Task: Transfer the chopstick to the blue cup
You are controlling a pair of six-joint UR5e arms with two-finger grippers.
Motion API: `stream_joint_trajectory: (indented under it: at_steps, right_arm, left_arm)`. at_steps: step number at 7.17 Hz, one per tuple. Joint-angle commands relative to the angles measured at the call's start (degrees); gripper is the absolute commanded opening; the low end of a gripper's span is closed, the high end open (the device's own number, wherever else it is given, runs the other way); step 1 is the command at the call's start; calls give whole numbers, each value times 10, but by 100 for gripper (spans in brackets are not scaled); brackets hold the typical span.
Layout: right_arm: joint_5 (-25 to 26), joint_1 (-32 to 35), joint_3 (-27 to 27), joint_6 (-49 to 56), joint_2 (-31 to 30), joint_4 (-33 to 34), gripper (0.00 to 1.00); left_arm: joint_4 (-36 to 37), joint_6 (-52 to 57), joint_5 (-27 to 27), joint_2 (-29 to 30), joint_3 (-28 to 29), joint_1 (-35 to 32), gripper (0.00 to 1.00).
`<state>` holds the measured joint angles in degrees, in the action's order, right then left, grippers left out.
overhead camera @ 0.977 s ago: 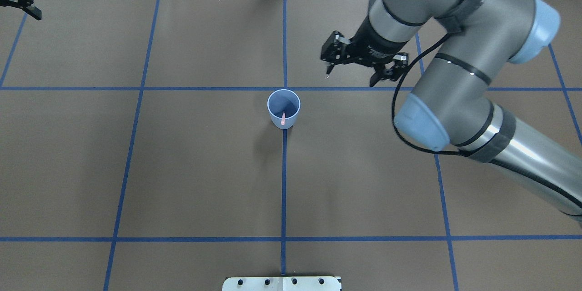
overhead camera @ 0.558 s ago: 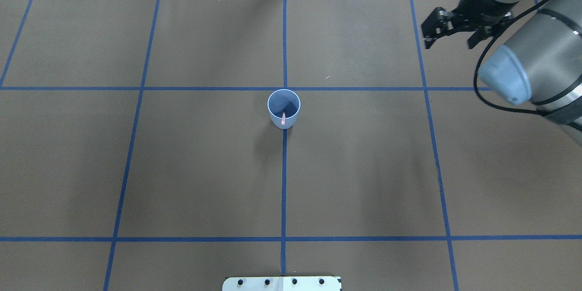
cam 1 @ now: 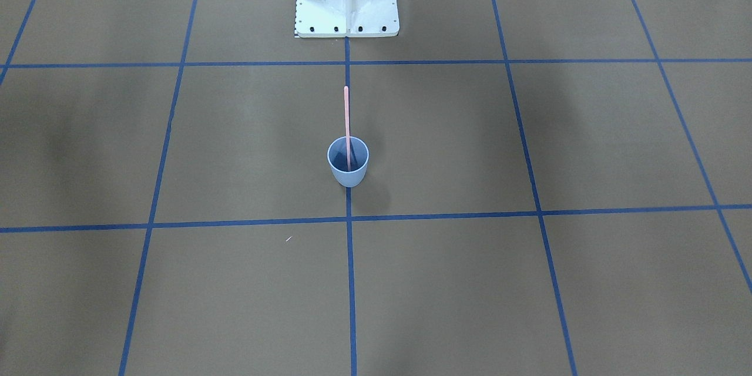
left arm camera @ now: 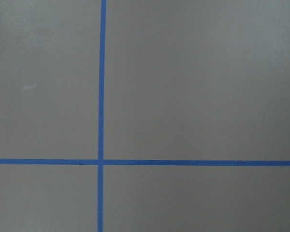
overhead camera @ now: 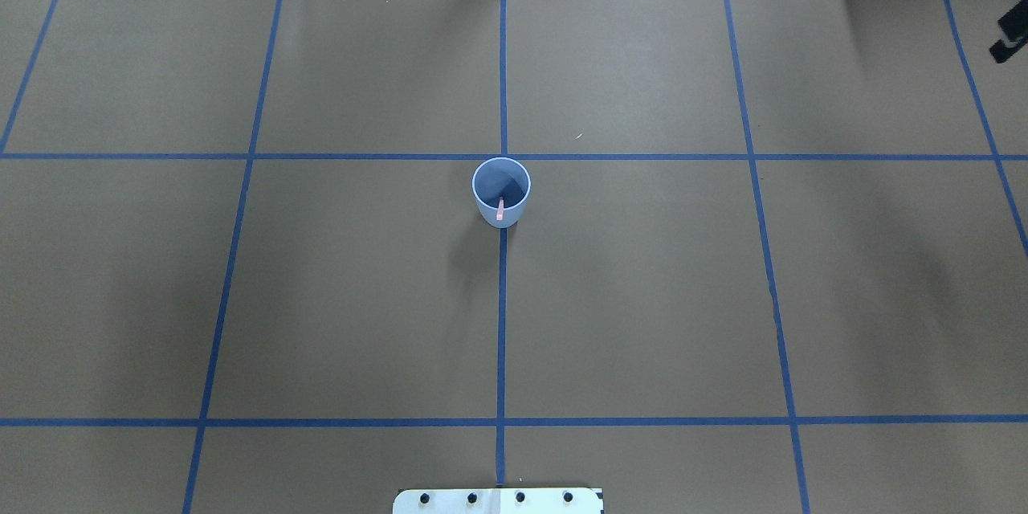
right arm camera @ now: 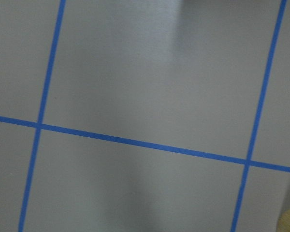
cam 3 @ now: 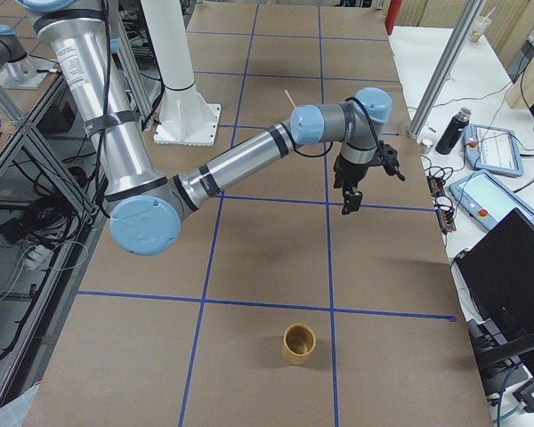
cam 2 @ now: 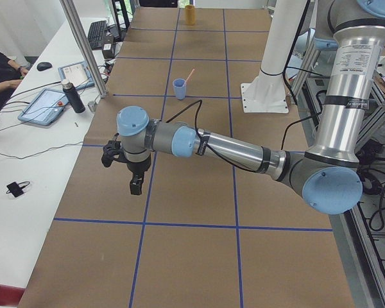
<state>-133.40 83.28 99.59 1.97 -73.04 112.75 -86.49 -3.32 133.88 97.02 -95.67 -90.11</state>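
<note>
The blue cup (overhead camera: 490,213) stands upright at the table's middle on the centre tape line. One pale-pink chopstick (overhead camera: 500,212) stands in it, leaning on the rim. In the front-facing view the chopstick (cam 1: 346,117) rises well above the cup (cam 1: 349,176). The cup (cam 2: 179,88) also shows in the exterior left view. My right gripper (cam 3: 365,191) hangs over the table's far right; only a black fragment of it (overhead camera: 1010,36) shows overhead. My left gripper (cam 2: 120,173) hangs over the far left. I cannot tell whether either is open or shut. Neither is near the cup.
A tan cup (cam 3: 298,344) stands at the table's right end and also shows in the exterior left view (cam 2: 190,13). The white base mount (cam 1: 346,6) is at the robot's edge. A side desk holds tablets and a bottle (cam 2: 75,99).
My right arm has swung away from beside the cup, to the right and almost out of the overhead view. The left gripper has left the top-left corner. Cup and chopstick have not moved.
</note>
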Motion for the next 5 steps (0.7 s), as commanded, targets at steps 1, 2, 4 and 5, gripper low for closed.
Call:
stream_joint_trajectory:
  at_steps: [1, 2, 4, 5]
  right_arm:
    - [-15, 48, -25, 65, -59, -19, 100]
    - [-14, 48, -30, 65, -79, -36, 100]
    - [-7, 55, -62, 69, -125, -134, 100]
    - [-8, 70, -94, 72, -125, -166, 100]
  left_arm:
    - [-26, 17, 0, -48, 14, -31, 99]
    - [-32, 19, -2, -71, 21, -31, 99]
    - [-34, 10, -3, -71, 21, -32, 99]
    - [-34, 10, -3, -71, 22, -32, 99]
